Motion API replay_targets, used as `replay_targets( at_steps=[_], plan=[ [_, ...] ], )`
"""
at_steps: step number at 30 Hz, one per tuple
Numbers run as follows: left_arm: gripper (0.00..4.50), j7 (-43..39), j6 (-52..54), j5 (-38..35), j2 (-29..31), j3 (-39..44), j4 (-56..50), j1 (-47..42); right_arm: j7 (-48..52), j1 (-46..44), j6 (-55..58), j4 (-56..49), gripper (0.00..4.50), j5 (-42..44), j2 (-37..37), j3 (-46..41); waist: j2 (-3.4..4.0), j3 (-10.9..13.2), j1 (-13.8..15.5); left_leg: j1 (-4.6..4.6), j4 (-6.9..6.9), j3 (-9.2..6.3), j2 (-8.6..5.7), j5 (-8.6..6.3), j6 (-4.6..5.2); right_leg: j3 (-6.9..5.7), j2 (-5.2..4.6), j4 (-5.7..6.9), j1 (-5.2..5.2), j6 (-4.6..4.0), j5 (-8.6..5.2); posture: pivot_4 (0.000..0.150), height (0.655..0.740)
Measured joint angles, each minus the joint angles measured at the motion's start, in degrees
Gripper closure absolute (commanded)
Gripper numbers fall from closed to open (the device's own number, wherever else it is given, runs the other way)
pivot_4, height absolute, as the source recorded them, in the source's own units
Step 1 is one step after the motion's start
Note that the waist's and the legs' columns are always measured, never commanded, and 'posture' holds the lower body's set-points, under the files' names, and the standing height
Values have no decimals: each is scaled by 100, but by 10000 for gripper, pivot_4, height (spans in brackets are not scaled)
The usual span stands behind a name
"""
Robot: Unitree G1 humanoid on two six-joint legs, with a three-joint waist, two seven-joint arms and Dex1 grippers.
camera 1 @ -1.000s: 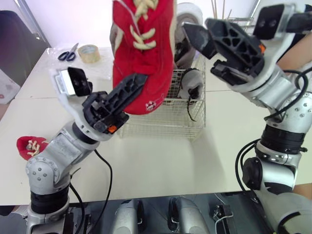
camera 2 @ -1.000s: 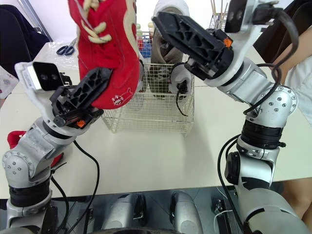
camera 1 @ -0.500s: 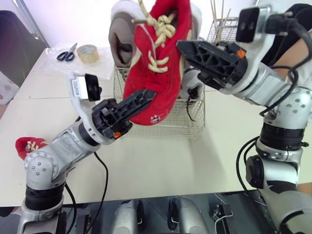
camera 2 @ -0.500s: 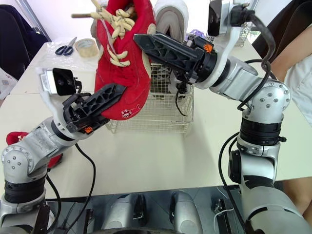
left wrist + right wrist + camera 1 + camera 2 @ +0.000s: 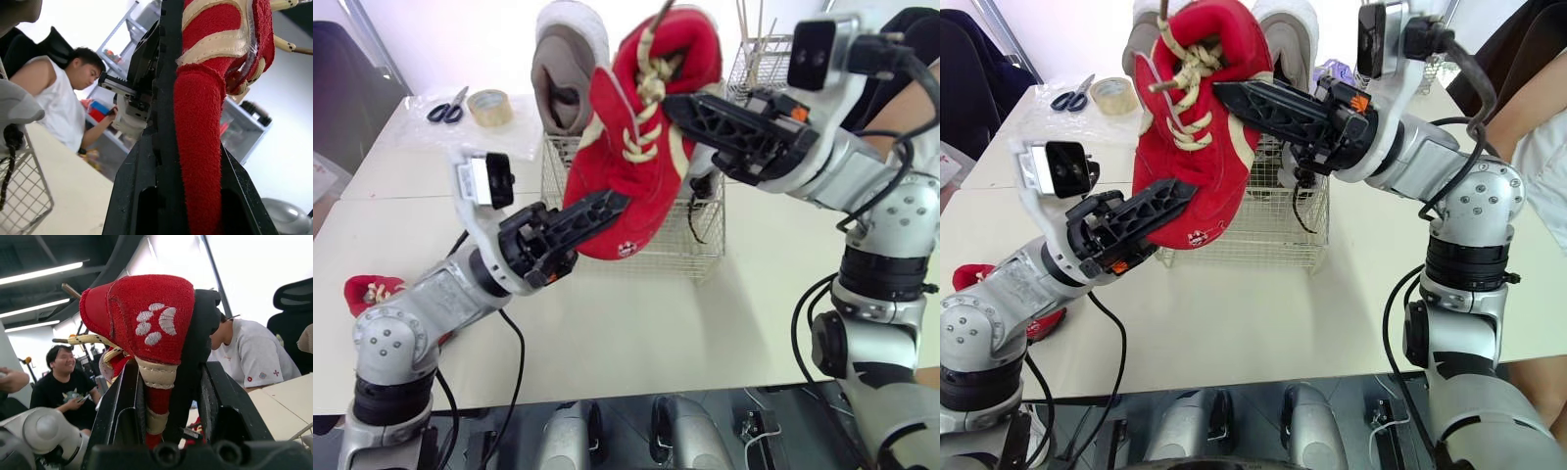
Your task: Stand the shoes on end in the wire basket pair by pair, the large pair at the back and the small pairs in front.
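Note:
A large red lace-up shoe (image 5: pixel 636 147) hangs in the air just in front of the wire basket (image 5: pixel 695 250), toe end down and tilted. My left gripper (image 5: pixel 592 211) is shut on its lower end, with red fabric (image 5: pixel 200 147) squeezed between the fingers. From the right, my right gripper (image 5: pixel 690 108) is shut on the shoe's upper flap, the part with the paw print (image 5: pixel 146 318). A large grey-white shoe (image 5: pixel 563 59) stands on end at the back of the basket. A small grey shoe (image 5: pixel 1298 171) with a black lace stands at the basket's right.
A second red shoe (image 5: pixel 372 291) lies on the table at the far left. Scissors (image 5: pixel 445 106) and a roll of tape (image 5: pixel 491 106) are at the back left. Another wire rack (image 5: pixel 759 54) stands behind the basket. A person (image 5: pixel 1538 117) sits at the right edge.
My right gripper came in from above the basket and closed on the shoe's upper flap. The left arm brought the shoe lower and tipped it towards the right.

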Motion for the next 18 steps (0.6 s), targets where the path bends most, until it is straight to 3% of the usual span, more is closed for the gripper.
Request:
replay_targets(
  at_steps=[1,2,4,7,14,18],
  plan=[
    [30812,-50,-2,71,116,76,-73,84,159,-73,16,69,32132,-88,-43,79,0,0,-3,0,-1,0,1,-4,7,0,0,0,-2,0,0,1500,7400],
    [28064,-90,41,119,239,132,-110,169,257,-139,12,123,32132,-109,-47,83,0,0,-12,0,-3,1,2,-5,8,1,0,0,-3,0,0,1500,7400],
    [17055,-127,68,174,449,289,-137,460,447,-291,-42,286,32132,-187,-140,16,2,2,-15,-2,-6,1,3,-5,7,0,1,0,-7,-1,0,1500,7400],
    [3971,-133,75,296,814,620,-203,861,791,-448,-158,488,32132,-392,-238,-22,2,2,-12,-7,-6,1,5,-9,12,0,1,-1,-12,-1,-1,1500,7400],
    [3971,207,119,297,1886,2320,-844,2057,1750,-983,-411,1392,32132,-976,-287,46,3,4,0,-33,-7,5,5,2,-7,2,-4,-2,-40,-2,-1,1500,7400],
    [3971,1243,35,722,2304,2702,-1188,2303,2206,-1110,-553,1741,32132,-1309,-228,124,3,5,-4,-38,-6,7,0,-7,6,3,-20,-6,-43,-2,0,1500,7400]
  ],
)
